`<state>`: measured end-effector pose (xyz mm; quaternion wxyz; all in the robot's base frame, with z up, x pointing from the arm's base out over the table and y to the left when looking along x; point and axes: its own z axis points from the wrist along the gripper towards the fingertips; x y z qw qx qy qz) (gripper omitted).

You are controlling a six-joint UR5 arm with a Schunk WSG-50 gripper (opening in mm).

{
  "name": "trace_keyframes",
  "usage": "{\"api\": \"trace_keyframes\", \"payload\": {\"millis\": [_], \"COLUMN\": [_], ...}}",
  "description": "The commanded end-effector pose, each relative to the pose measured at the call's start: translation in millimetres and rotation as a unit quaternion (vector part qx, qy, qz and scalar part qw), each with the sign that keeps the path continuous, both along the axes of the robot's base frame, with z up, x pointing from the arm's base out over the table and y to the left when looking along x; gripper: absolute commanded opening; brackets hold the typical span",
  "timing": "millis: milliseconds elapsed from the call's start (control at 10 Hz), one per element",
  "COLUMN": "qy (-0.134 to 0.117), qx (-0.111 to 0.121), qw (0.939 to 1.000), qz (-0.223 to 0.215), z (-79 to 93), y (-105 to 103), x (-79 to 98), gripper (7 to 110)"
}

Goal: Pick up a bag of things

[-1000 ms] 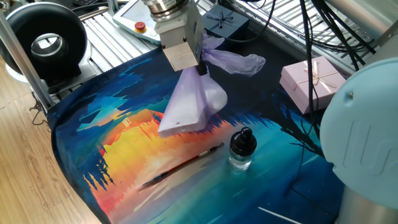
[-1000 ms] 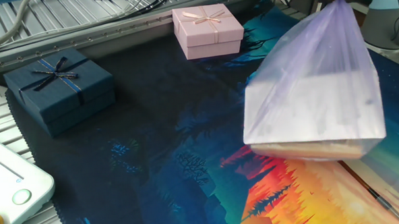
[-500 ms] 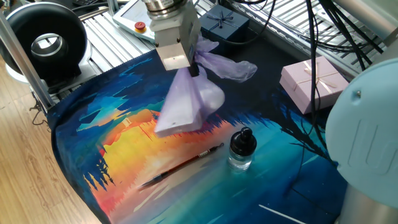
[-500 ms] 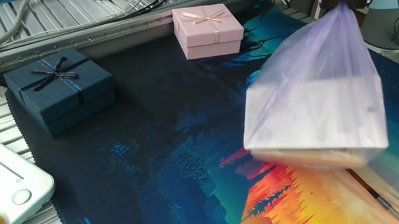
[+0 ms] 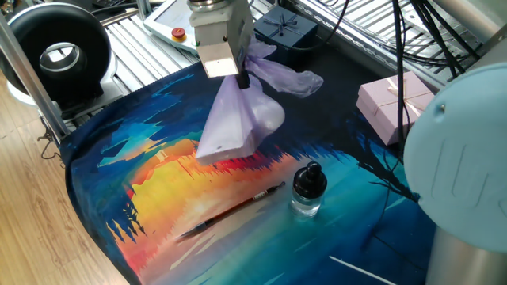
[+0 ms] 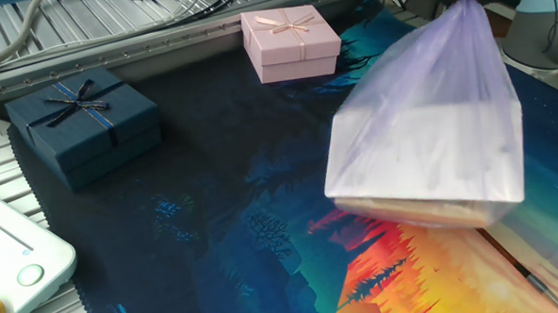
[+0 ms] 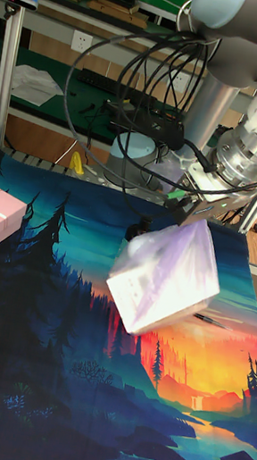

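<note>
A thin brush and a small bottle lie on the bright desk. Above them the bag of things hangs in the air, off the desk. The gripper pinches its knotted top. A pink box sits farther back.

What we count on and around the painted mat

We count one lilac plastic bag with a whitish block and a round white thing inside, one gripper, and two gift boxes: one pink gift box with a bow and one navy gift box with a ribbon. We also see one small glass bottle with a black cap, one thin brush, one mat, one black round fan-like unit, and one white pendant carrying one red button and one green one.
</note>
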<state>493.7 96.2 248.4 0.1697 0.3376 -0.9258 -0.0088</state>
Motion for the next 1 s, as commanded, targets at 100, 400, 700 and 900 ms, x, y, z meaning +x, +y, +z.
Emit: {"api": "trace_keyframes", "payload": {"millis": [100, 400, 700, 900], "qy": [-0.004, -0.004, -0.004, -0.004], "qx": [0.019, 0.022, 0.022, 0.026], "qw": [0.9994, 0.999, 0.9989, 0.9988], "qz": [-0.03, -0.039, -0.041, -0.041], "z": [3.3, 4.2, 4.5, 4.2], "y": [-2, -18, -23, -26], "x": [3.1, 1.6, 1.7, 2.6], "gripper": [7, 7, 7, 7]}}
